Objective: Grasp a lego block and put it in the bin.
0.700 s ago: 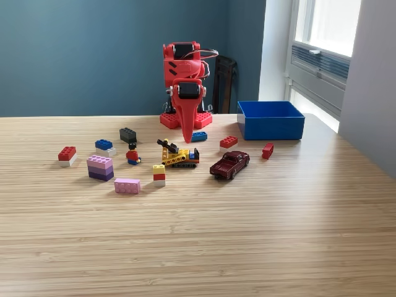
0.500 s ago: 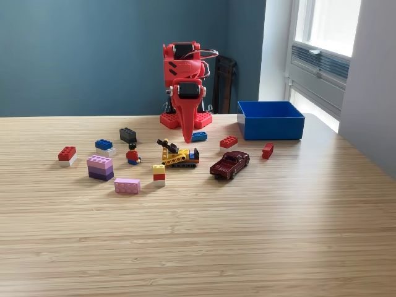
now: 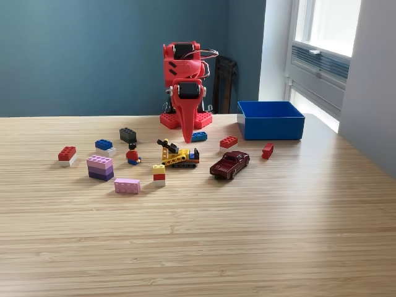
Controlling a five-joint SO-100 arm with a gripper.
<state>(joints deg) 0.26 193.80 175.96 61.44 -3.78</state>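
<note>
Exterior view: the gripper [image 3: 187, 137] is pointed down at the table [image 3: 247, 235], jaws drawn together, nothing held. A blue lego block [image 3: 199, 136] lies just beside its tip. The bin [image 3: 270, 120] is seen farther to the exterior view's right.

Folded red arm, closed gripper [image 3: 187, 137] pointing down

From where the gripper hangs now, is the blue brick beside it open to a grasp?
Probably yes. The gripper points down just left, in the exterior view, of the blue brick, and nothing lies on or against that brick; the red brick sits apart.
</note>
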